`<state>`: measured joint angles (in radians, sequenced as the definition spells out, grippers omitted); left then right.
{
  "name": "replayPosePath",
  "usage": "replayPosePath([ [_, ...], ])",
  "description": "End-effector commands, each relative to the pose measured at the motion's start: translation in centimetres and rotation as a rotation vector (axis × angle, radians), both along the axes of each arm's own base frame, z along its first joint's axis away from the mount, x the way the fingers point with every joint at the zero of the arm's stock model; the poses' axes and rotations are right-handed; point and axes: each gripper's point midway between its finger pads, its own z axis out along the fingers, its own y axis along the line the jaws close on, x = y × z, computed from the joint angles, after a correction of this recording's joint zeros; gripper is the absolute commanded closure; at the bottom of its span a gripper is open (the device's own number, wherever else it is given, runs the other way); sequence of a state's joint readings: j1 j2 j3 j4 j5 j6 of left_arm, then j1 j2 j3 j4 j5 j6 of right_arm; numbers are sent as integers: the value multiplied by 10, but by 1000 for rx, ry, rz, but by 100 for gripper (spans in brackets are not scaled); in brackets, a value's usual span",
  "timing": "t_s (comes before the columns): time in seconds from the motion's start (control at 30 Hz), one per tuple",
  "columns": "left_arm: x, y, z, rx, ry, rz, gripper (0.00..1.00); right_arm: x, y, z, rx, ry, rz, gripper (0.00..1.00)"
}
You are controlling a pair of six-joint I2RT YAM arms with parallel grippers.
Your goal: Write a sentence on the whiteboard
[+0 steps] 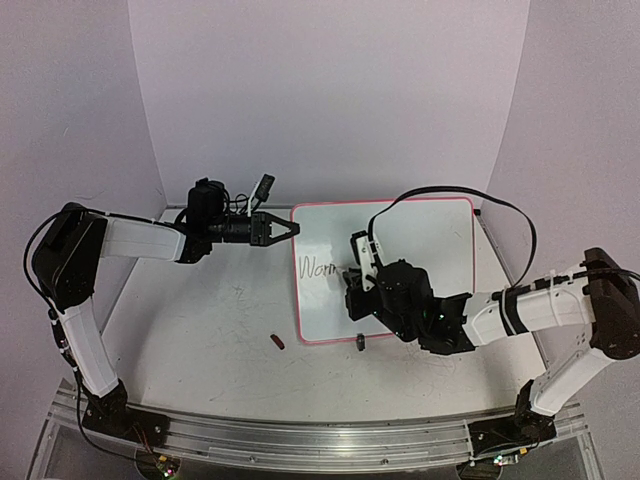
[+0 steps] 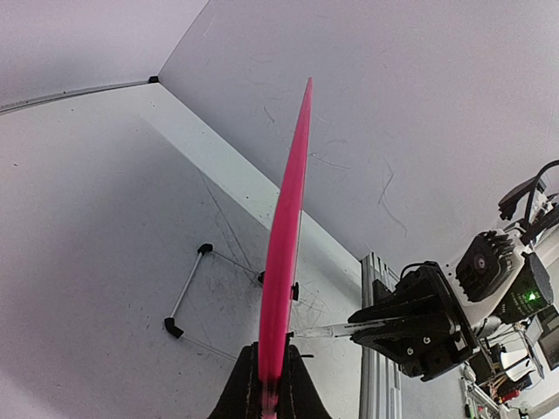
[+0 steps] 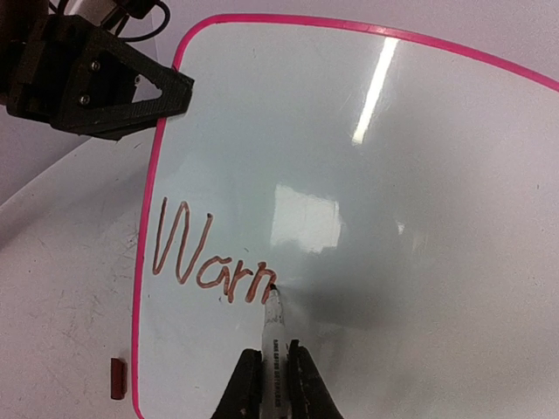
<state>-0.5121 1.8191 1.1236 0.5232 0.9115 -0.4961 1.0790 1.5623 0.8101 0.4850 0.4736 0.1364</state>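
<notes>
The whiteboard [image 1: 430, 240] lies face up on the bench [image 1: 200, 340], right of centre and toward the back wall. Its surface carries the brown-red letters "Warn" [image 3: 210, 257] near the left edge. The marker [image 3: 273, 327] stands with its tip touching the board at the end of the last letter. The right gripper [image 3: 272, 375] has its jaws pressed onto the marker's barrel, low enough, I judge, for steady strokes. The left gripper [image 1: 285, 229] pinches the pink frame at the board's upper left corner, its jaws clamped on the rim. This probably stops the board sliding under the pen. A small red piece [image 1: 278, 341], perhaps the marker's cap, lies on the bench just left of the board's near corner.
</notes>
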Motion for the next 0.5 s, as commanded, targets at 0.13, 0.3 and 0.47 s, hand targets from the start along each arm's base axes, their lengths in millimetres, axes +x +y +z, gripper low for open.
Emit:
replayPosePath([
  [0.13, -10, -5, 10, -7, 17, -21, 100, 17, -7, 21, 30, -50, -73, 100],
  [0.3, -10, -5, 10, -6, 17, -21, 100, 18, -12, 21, 28, -48, -97, 100],
  [0.47, -10, -6, 10, -6, 17, -22, 100, 15, -16, 18, 32, -26, -100, 100],
])
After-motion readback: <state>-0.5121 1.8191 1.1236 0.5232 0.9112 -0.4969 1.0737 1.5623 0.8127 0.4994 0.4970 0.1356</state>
